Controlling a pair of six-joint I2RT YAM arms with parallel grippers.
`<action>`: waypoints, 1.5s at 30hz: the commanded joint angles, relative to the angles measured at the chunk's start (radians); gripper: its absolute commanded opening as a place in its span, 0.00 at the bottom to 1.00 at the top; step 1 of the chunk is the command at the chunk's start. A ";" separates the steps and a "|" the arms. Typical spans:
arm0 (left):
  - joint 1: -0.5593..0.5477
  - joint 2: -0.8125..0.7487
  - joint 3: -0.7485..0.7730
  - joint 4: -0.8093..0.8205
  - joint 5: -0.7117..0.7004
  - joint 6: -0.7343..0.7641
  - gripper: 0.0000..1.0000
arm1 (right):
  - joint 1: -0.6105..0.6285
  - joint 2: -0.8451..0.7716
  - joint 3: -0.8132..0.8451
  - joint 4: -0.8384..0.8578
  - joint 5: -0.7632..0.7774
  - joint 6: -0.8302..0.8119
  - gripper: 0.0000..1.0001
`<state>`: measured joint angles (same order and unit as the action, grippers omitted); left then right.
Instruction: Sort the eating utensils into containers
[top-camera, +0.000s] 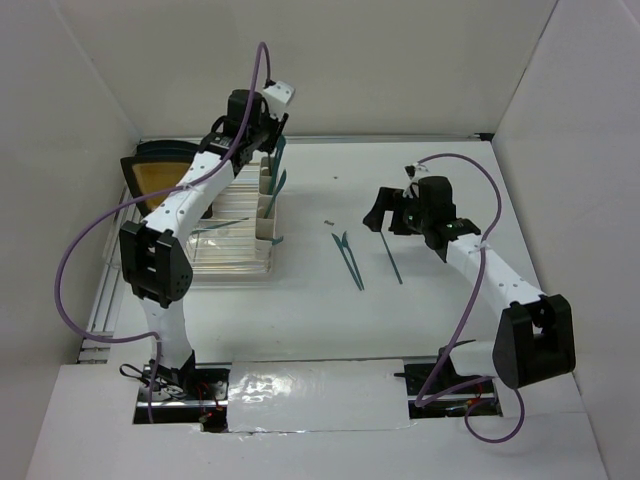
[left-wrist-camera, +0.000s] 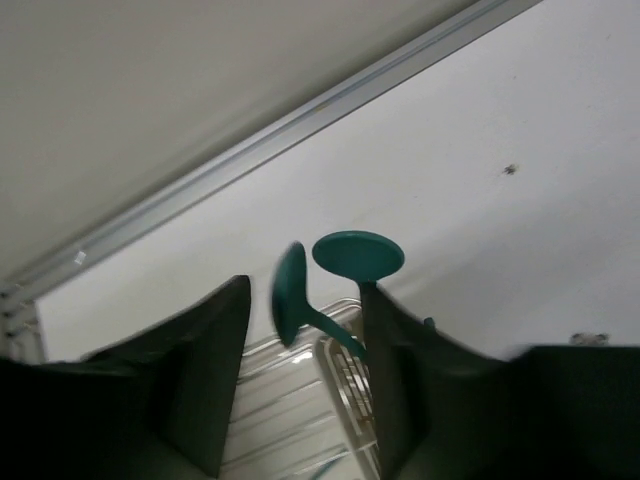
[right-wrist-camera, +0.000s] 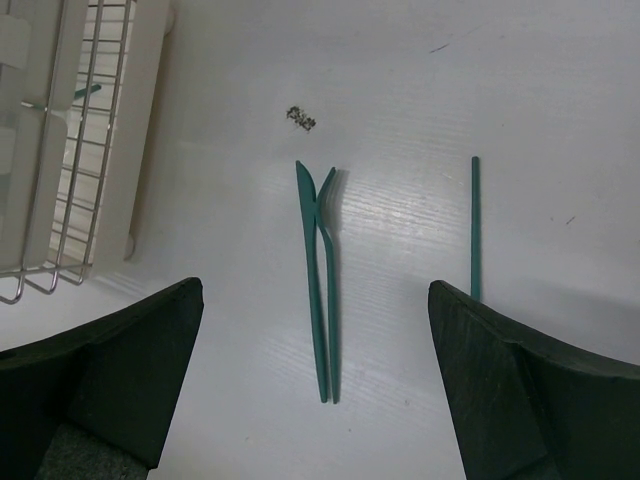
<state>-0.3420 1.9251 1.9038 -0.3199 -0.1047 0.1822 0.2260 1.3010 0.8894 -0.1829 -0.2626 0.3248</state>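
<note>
The left tool (left-wrist-camera: 305, 300) hangs over the cream containers (top-camera: 265, 205) beside the wire rack (top-camera: 232, 262). Its fingers are partly apart and pinch nothing, and two teal spoons (left-wrist-camera: 358, 255) stand bowl-up between them. The right tool (right-wrist-camera: 315, 295) hovers spread wide and empty above two crossed teal utensils (right-wrist-camera: 318, 215) lying on the desk (right-wrist-camera: 400, 90), with a third utensil (right-wrist-camera: 475, 230) near them.

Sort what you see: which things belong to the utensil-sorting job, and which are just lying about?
Job:
crossed teal utensils
single teal utensil
two teal spoons
cream containers

Lying about:
wire rack
dark plate
small speck
</note>
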 joint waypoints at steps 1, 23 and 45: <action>-0.003 -0.031 0.015 0.007 0.005 -0.012 0.66 | -0.002 -0.025 -0.023 0.045 -0.029 -0.001 1.00; 0.139 -0.451 -0.139 -0.203 0.379 -0.440 1.00 | 0.176 0.139 -0.119 0.063 0.102 0.000 0.77; 0.258 -0.713 -0.623 -0.004 0.591 -0.435 1.00 | 0.223 0.451 0.134 0.048 0.207 -0.121 0.53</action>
<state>-0.0929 1.2320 1.2865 -0.3874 0.4339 -0.2413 0.4370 1.7332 0.9878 -0.1493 -0.0807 0.2249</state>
